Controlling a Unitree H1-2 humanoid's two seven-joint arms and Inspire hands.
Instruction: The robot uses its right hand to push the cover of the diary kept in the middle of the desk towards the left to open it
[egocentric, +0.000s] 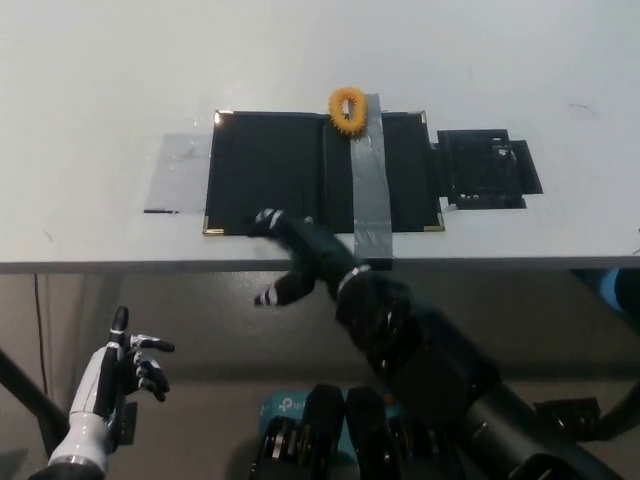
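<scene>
White desk (90, 90). Black diary (300, 170) lying open and flat mid-desk, grey tape strip (368, 180) across it, yellow ring (348, 108) at top edge. Black right hand (300, 255) at diary's near edge, fingers spread, holding nothing, fingertip on lower left cover. White left hand (125, 375) low at lower left, fingers apart, empty.

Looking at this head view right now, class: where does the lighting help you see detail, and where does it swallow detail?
Head view: the pale desk is brightly lit, so the black diary reads as a flat dark patch; the grey tape shows faint sheen; the black right robot hand merges with the diary's edge; under the desk is dim, though the white left robot hand stands out.
</scene>
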